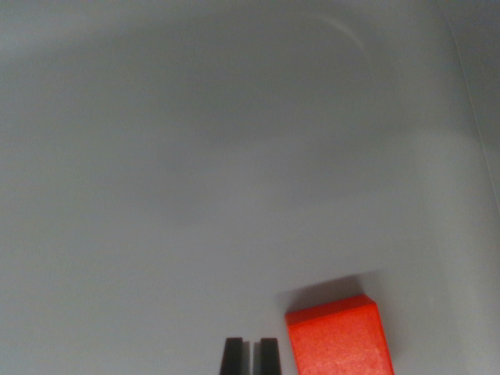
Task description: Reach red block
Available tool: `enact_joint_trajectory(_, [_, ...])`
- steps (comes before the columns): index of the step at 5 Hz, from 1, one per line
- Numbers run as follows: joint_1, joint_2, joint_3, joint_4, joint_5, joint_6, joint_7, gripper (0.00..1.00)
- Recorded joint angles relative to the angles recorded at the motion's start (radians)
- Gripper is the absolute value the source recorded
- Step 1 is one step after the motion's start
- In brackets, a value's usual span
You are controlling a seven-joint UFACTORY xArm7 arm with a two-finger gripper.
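Around the red block (339, 337) you see mostly a pale grey surface (219, 172), smooth and bare, filling nearly the whole wrist view, with a faint curved line far above the block and a thin pale edge running down well to its upper right. Your red block sits low in the view, cut off by the bottom edge, a soft shadow lying just above and left of it. Just beside the block, on the wrist view's left and not touching it, you find the gripper (249, 355): two dark fingertips (232, 356) clenched almost together, only a slim gap between them, grasping nothing.
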State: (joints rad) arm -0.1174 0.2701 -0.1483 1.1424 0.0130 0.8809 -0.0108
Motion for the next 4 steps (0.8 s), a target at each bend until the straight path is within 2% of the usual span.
enact_joint_trajectory(1, [0.0,0.0,0.0,0.0,0.0,0.0,0.0,0.0])
enact_joint_trajectory(2, [-0.007,0.018,-0.007,-0.026,-0.0001,-0.038,0.0,0.0])
enact_joint_trajectory(3, [-0.007,0.018,-0.007,-0.026,-0.0001,-0.038,0.0,0.0])
enact_joint_trajectory(4, [-0.0132,0.034,-0.012,-0.049,-0.0001,-0.071,0.001,0.0])
